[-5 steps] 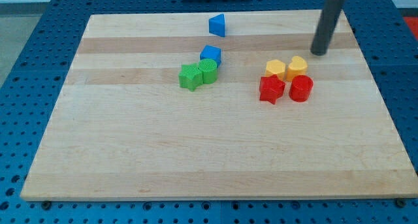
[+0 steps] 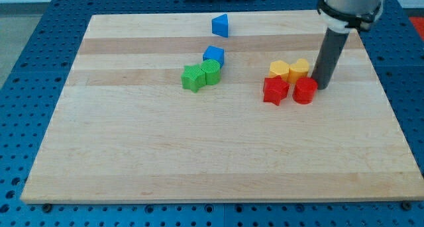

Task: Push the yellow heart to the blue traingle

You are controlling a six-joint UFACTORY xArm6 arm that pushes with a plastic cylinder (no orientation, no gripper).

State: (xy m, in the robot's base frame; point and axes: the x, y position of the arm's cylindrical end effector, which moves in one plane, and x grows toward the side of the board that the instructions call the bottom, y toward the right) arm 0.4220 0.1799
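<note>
Sitting upright, bright yellow heart (image 2: 299,69), my tip (image 2: 322,86) just beside its right.

We have a single view. It looks down at a slant from above the near edge of the wooden board (image 2: 218,167), facing across it toward the view's top, so the far edge appears narrower than the near one. The camera sits far enough back that nearly the whole board fits, with blue perforated table (image 2: 26,68) showing round it. With one camera, no second view shares anything.
</note>
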